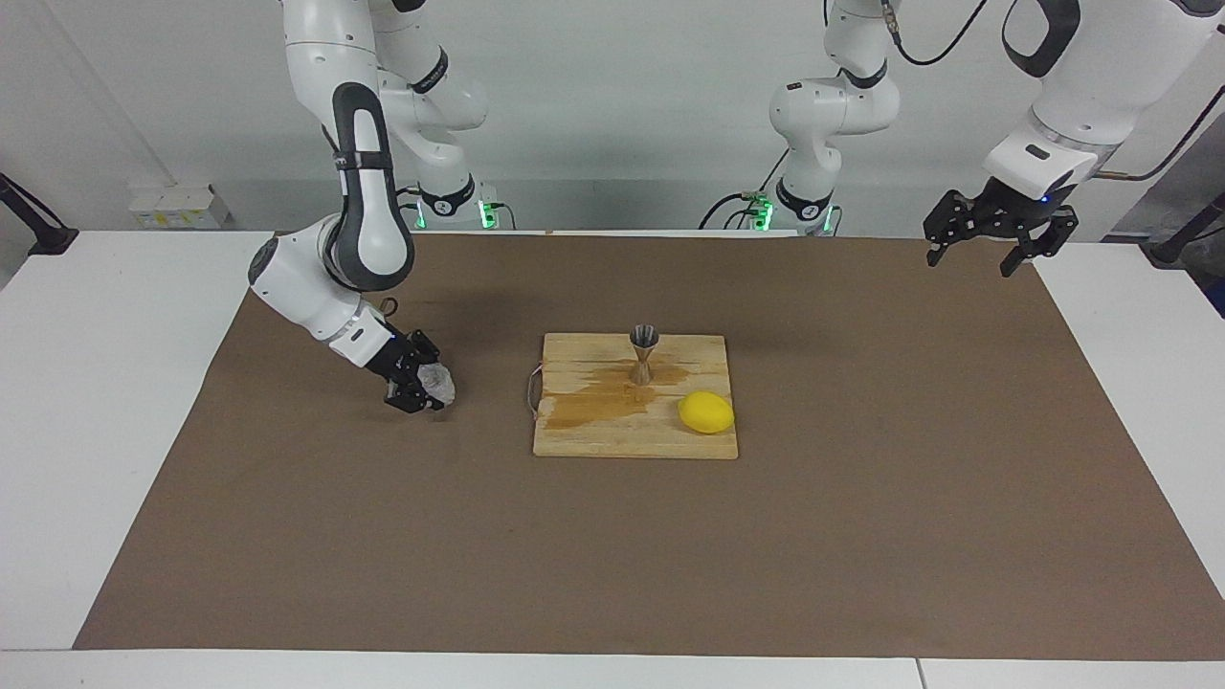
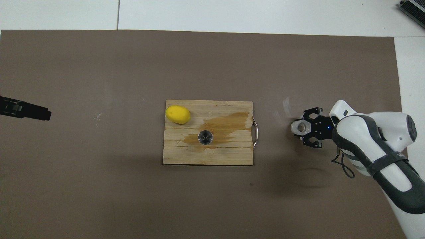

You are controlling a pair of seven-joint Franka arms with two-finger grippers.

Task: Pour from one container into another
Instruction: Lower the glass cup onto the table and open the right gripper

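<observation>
Clear faceted glass fills the right gripper [image 1: 424, 388]: its fingers are clenched on the small glass cup [image 1: 438, 382], held tilted and low over the brown mat [image 1: 861, 536], toward the right arm's end of the table. Beside it on the mat lies the wooden cutting board [image 1: 612, 442], blotched with a wet stain. On the board the steel jigger [image 1: 644, 354] stands upright in the stain, and a lemon [image 1: 706, 412] sits farther from the robots than the jigger. The left gripper [image 1: 991, 251] waits, fingers spread and empty, over the mat's edge at the left arm's end.
</observation>
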